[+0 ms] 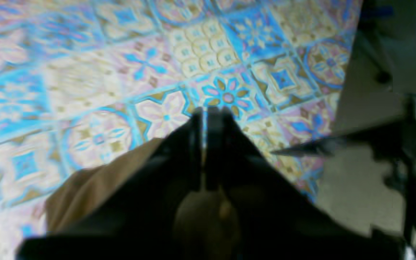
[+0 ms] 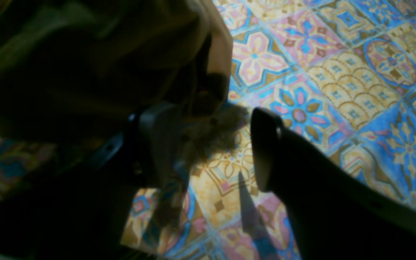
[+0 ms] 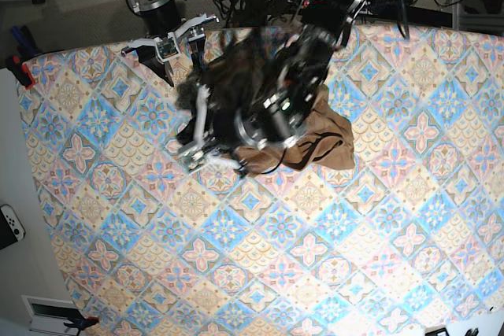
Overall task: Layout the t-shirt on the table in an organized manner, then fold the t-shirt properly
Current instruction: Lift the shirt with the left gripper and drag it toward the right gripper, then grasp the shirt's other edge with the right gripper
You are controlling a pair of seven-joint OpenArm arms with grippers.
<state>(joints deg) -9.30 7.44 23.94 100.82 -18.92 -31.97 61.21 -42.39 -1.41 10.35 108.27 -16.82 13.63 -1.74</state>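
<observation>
Over the table [image 3: 378,257] the t-shirt [image 3: 327,143] hangs bunched near its far edge. Our right gripper [image 2: 217,144] stands wide beside it; our left gripper [image 1: 208,119] pinches cloth. We judge layout unfinished; spreading comes next.

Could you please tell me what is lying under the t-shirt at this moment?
The t-shirt lies bunched on the patterned table; tiled cloth shows all around it. Whatever is directly beneath the heap is covered, and the arms hide its upper-left part in the base view.
</observation>
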